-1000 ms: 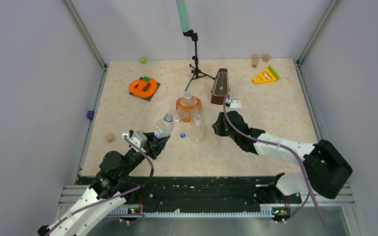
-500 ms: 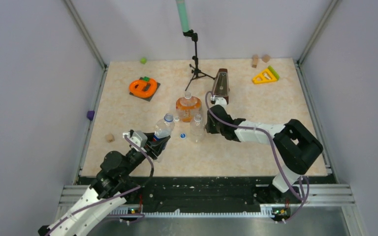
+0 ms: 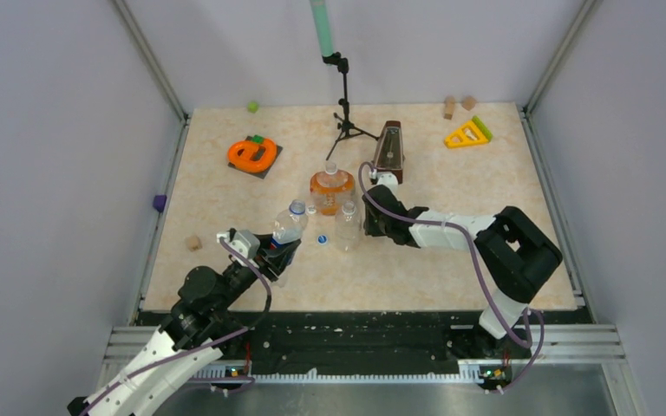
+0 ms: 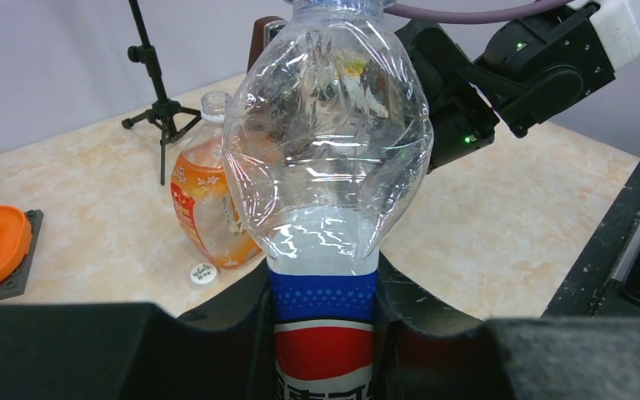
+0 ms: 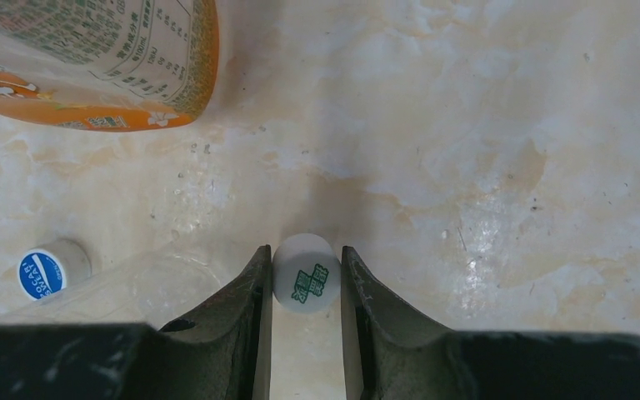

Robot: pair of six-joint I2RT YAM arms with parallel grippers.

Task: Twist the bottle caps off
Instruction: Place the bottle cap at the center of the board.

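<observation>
Right fingers are clamped on a loose white cap, down close to the table. Left fingers are clamped on the blue-label bottle.

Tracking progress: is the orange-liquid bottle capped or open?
Open. The orange-liquid bottle shows a bare neck in the left wrist view; a white cap lies beside its base.

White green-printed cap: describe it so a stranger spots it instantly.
On the table, find the squat orange bottle; the right hand is beside it. The cap pinched in that hand is white with green print, unlike the blue-topped cap nearby.
</observation>
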